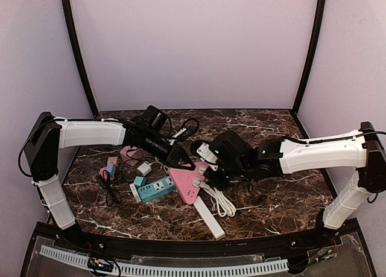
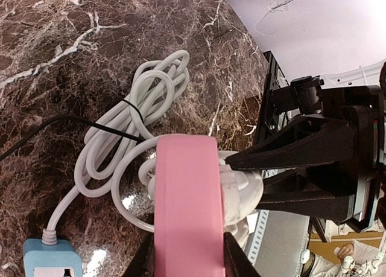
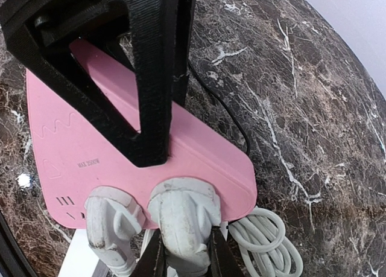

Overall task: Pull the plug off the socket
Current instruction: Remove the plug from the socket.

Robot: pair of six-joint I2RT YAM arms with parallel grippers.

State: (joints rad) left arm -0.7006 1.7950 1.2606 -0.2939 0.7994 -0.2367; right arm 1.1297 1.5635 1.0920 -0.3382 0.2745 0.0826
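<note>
Two robot arms are meeting over a pink socket point(image 1: 186, 189) that is being held up above the middle of a dark marble table point(image 1: 283, 192), just right of a teal power strip point(image 1: 154, 189). The left gripper point(image 2: 190, 256) is clamping the pink socket's slab-like body, its two black fingers point(image 2: 234, 260) pressing against opposite faces, as the left wrist view is showing edge-on. Reaching in from the opposite side, the right gripper point(image 3: 184, 262) is pinching a white plug point(image 3: 184, 216) with its jaws drawn narrow around the plug's body; that plug is sitting seated in the pink socket's near edge, not yet pulled free. A second plug point(image 3: 111, 222) is standing plugged in just beside it, outside the right gripper's hold. A coiled white cable point(image 1: 223, 203), bound with a thin black tie, is lying on the marble below the pink socket, and a long white power strip point(image 1: 208, 219) is stretching toward the table's near edge. Several small adapters point(image 1: 129, 155) are lying scattered to the left, near the teal power strip.
</note>
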